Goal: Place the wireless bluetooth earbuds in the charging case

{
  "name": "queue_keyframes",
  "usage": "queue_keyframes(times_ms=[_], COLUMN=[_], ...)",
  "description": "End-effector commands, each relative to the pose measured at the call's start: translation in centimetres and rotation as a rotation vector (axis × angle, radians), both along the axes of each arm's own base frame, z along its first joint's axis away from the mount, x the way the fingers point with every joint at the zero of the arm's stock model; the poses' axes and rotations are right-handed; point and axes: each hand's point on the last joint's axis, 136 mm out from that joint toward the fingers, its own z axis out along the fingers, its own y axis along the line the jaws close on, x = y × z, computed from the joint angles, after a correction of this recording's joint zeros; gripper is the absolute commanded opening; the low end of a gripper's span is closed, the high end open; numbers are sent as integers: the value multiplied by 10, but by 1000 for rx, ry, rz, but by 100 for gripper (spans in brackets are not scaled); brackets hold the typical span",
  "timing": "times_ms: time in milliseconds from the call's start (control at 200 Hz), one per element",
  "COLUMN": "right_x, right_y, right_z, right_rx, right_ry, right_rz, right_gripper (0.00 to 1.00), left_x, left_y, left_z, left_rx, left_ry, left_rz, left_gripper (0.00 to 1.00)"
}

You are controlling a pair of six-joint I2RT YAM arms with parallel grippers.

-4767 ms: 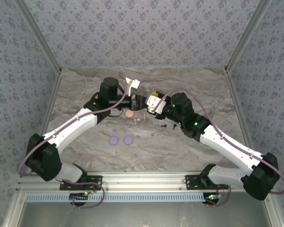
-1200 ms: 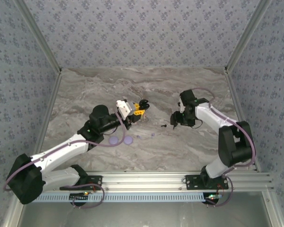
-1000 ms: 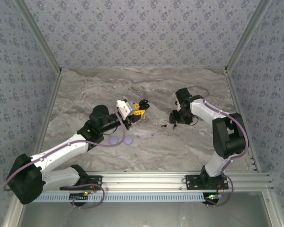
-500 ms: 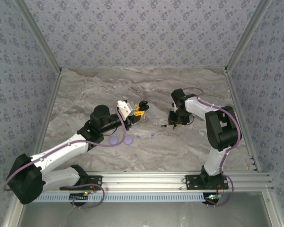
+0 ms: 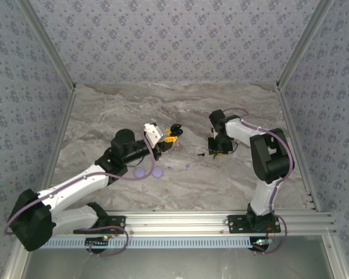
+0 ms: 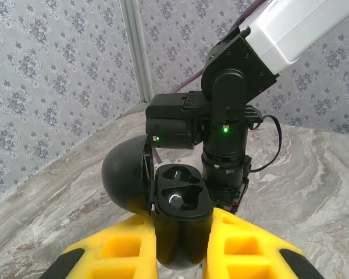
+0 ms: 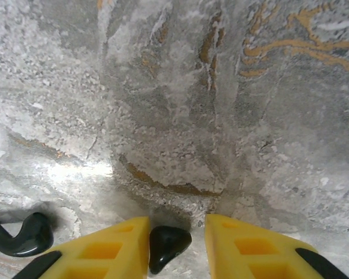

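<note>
My left gripper (image 6: 182, 225) is shut on the black charging case (image 6: 180, 196), held upright above the table. Its lid (image 6: 123, 179) is swung open to the left and both wells are empty. From above, the case (image 5: 175, 127) sits at the left gripper (image 5: 171, 136), left of centre. My right gripper (image 5: 216, 150) points straight down at the table. One black earbud (image 7: 169, 244) lies between its yellow fingers (image 7: 107, 250), touching the left one, with a gap to the right one. A second black earbud (image 7: 20, 234), hook-shaped, lies on the marble to its left (image 5: 201, 155).
Two round lavender discs (image 5: 141, 172) (image 5: 157, 172) lie on the marble table (image 5: 180, 104) below the left gripper, with tiny lavender pieces (image 5: 188, 165) beside them. The right arm's elbow (image 5: 267, 154) is folded close beside its wrist. Patterned walls enclose the table.
The right gripper has moved down and right onto the table and its jaws have narrowed around the black earbud; its elbow swung in. The left gripper has turned and closed on the case.
</note>
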Motion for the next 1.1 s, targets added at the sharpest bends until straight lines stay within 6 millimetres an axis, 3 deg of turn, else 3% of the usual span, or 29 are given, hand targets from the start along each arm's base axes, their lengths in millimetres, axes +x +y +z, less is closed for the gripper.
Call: queue_keyframes(times_ms=[0,170,440,520,800,1064,1094], right_x=[-4,4,14,11,0,-5,5], right_y=[5,8,8,1,-6,-7,-3], right_z=[-8,14,86,95,54,14,19], right_rx=[-1,15,73,61,-18,-53,-46], right_ry=[32,-47,-264,-275,-133,-17,-40], right_rz=[6,25,20,-2,15,18,17], right_gripper=[30,27,26,27,44,44,44], left_x=[-3,-3,2,4,2,1,1], left_y=[-1,-2,-13,-16,-19,-13,-13], left_z=[24,25,27,29,28,28,28], left_rx=[-36,-59,-115,-119,-108,-96,-96], left_ry=[-44,-34,-12,-11,-7,-15,-14], left_rz=[-5,-8,-30,-38,-41,-19,-18], left_gripper=[0,0,0,0,0,0,0])
